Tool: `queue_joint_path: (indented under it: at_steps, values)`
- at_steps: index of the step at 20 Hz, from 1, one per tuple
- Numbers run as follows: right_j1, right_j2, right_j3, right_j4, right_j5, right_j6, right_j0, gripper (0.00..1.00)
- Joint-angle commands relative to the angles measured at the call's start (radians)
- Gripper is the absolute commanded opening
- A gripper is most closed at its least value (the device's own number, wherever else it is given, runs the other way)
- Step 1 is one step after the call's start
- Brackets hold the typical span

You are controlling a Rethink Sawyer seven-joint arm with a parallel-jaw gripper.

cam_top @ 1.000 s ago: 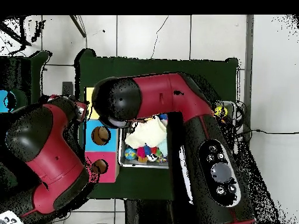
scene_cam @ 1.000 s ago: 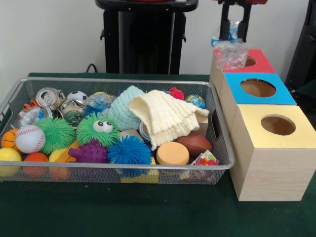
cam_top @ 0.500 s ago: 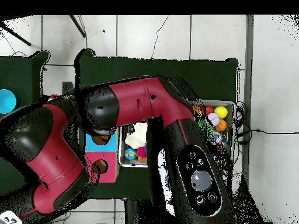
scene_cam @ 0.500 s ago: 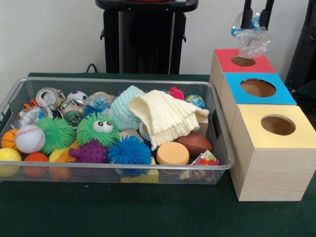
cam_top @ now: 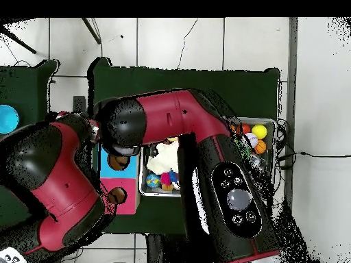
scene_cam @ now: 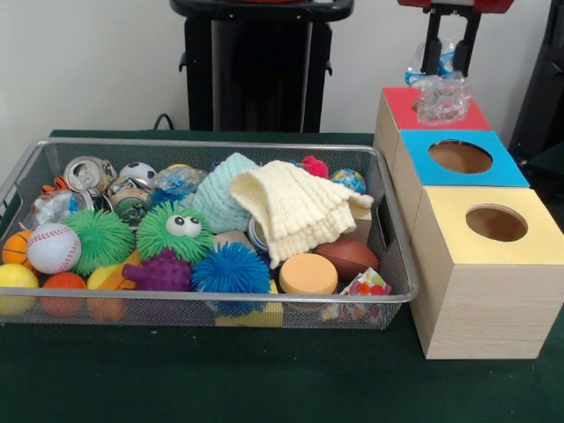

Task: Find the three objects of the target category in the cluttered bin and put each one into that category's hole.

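Note:
My gripper (scene_cam: 450, 63) hangs at the top right of the front view, shut on a crumpled clear plastic bottle (scene_cam: 441, 97). The bottle's bulk rests over the hole of the red-topped box (scene_cam: 473, 115). A wire mesh bin (scene_cam: 220, 145) holds the clutter: a cream knitted cloth (scene_cam: 295, 207), a teal knitted piece (scene_cam: 220, 189), a crushed can (scene_cam: 86, 172), spiky rubber balls (scene_cam: 231, 269), a baseball (scene_cam: 53, 248) and several more balls. In the overhead view the red arm (cam_top: 171, 120) hides the gripper and most of the bin (cam_top: 164, 179).
Three wooden boxes stand in a row right of the bin: red-topped at the back, blue-topped (scene_cam: 423, 169) in the middle, yellow-topped (scene_cam: 445, 207) in front, each with a round hole. A green cloth (scene_cam: 264, 379) covers the table.
Over the last second the gripper carried the plastic bottle rightward and up over the red box, then came down, so the bottle now sits on that box's hole.

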State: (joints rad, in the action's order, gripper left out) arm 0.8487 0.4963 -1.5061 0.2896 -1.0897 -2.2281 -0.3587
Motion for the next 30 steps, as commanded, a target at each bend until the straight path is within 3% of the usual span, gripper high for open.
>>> queue_joint_path:
  at_steps: [1, 18, 23, 26, 30]
  values:
    - [-0.052, -0.003, -0.026, 0.045, -0.031, 0.135, -0.032, 0.0]
    - [0.007, -0.012, -0.077, 0.02, -0.045, 0.07, -0.005, 0.0]
    - [0.055, -0.022, -0.166, -0.005, 0.008, 0.006, 0.018, 0.0]
    - [0.124, -0.041, -0.239, -0.023, 0.037, -0.049, 0.046, 0.0]
    - [0.163, -0.065, -0.276, -0.048, 0.038, -0.077, 0.069, 0.0]
